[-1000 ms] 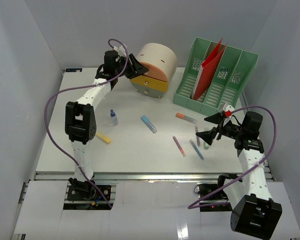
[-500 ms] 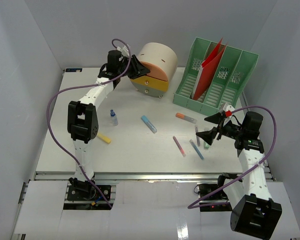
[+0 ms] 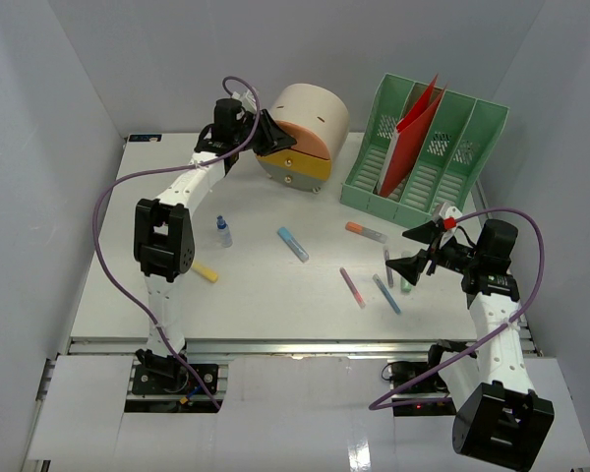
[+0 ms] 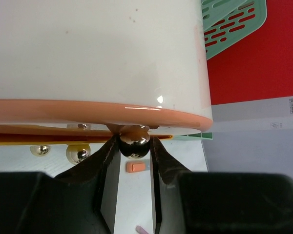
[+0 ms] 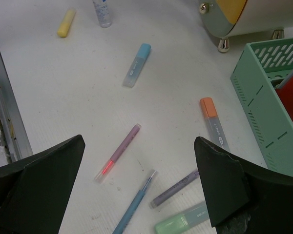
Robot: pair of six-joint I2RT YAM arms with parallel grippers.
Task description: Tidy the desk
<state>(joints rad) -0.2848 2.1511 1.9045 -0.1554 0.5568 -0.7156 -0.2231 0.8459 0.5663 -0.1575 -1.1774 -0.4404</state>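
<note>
Desk (image 3: 265, 295): white top filling the walled bay, metal rail on its front edge, markers (image 3: 293, 244) scattered.
File rack (image 3: 369, 172): green, far right corner, holding red folder (image 3: 413, 133).
Drawer unit (image 3: 310, 118): cream, round, far edge.
Left gripper (image 4: 135, 146): clamped on drawer unit's gold knob (image 4: 134, 139).
Right gripper (image 5: 139, 141): fingers wide apart above markers, front right.
</note>
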